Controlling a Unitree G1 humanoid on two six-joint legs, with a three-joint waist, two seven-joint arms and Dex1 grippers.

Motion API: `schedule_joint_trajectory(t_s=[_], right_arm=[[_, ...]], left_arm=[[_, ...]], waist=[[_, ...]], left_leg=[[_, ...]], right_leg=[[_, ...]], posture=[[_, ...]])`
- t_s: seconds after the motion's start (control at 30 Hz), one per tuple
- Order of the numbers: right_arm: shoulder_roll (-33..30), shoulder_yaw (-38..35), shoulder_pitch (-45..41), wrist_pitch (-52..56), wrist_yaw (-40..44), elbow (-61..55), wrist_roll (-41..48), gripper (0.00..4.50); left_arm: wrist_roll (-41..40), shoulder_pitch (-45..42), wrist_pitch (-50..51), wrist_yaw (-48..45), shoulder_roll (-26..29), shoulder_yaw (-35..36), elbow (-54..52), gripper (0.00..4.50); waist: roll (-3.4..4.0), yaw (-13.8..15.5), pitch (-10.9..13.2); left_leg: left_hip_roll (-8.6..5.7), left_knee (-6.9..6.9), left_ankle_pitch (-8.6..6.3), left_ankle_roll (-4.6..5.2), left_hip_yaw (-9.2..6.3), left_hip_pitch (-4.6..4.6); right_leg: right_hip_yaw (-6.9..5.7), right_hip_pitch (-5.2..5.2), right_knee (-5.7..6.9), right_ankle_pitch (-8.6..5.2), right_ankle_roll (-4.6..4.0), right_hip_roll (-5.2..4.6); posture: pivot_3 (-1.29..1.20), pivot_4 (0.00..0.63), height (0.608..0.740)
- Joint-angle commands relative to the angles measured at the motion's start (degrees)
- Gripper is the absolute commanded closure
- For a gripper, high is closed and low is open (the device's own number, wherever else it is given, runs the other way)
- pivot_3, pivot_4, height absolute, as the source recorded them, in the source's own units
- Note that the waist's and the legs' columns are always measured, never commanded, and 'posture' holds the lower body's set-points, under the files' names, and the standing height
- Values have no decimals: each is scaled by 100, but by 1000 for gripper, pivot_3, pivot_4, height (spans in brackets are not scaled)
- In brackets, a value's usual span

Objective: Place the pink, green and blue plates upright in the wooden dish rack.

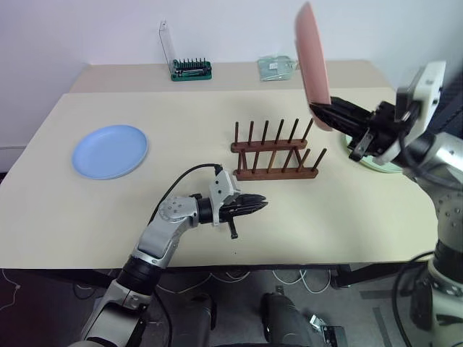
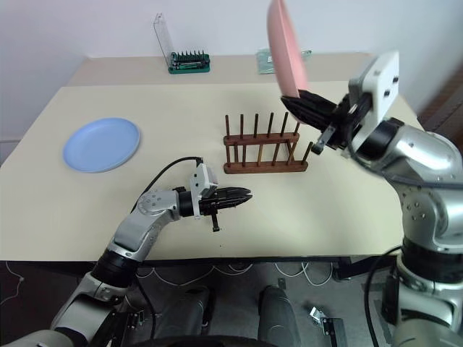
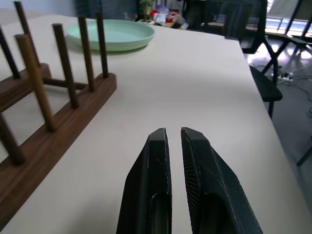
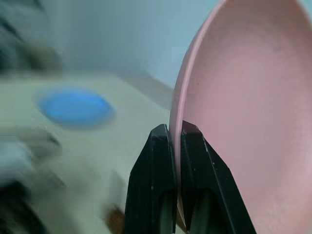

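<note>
Rack [image 1: 273, 152] first, since everything you do next ends there: it sits mid-desk [image 1: 145, 210], both peg rows empty, its long axis running left to right across your view. You have the pink plate [image 1: 312, 54] up in the air on the right, edge-on and nearly upright, well above the pegs and over the rack's right end. Your right tool [image 1: 323, 113] is clamped on the plate's lower rim, fingers pinching it from both faces. So the rack lies down and to the left of that plate, and the right arm is the one placed to lower it; judge whether the plate's face stands across the rails, so the rim can drop between two neighbouring pegs. The blue plate [image 1: 110, 151] lies flat on the desk, far left and well apart from the rack. The green plate [image 3: 111, 35] lies flat on the desk past the rack's right end, under your right arm. Your left tool [image 1: 252, 207] hangs just in front of the rack, pointing right, fingers together on nothing.
</note>
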Motion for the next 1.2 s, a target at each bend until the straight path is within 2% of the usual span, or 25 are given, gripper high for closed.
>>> schedule_joint_trajectory(t_s=[0.03,0.27,0.87,1.2], right_arm=[[61,-141,-264,119,-6,622,337,4485],[190,-239,-480,184,19,1578,697,4485],[352,-748,42,505,-368,1949,1500,4485],[413,-561,94,319,-547,2503,1137,4485]], left_arm=[[-29,-76,-114,24,-10,82,-108,4045],[-94,110,10,179,90,191,-326,4045],[-135,60,66,155,142,220,-315,4045],[-126,75,113,181,171,249,-348,4045]], waist=[[1,28,0],[6,11,0],[7,6,0],[8,-81,-1]], left_leg=[[0,-1,0,0,1,0],[2,-9,0,0,4,1],[2,-8,0,0,6,0],[3,-8,0,1,6,1]], right_leg=[[0,-1,0,0,0,0],[1,-12,7,0,0,1],[2,-13,10,0,0,2],[2,-13,12,0,0,2]], posture=[[0,150,740],[0,150,740],[0,150,740],[0,150,740]])
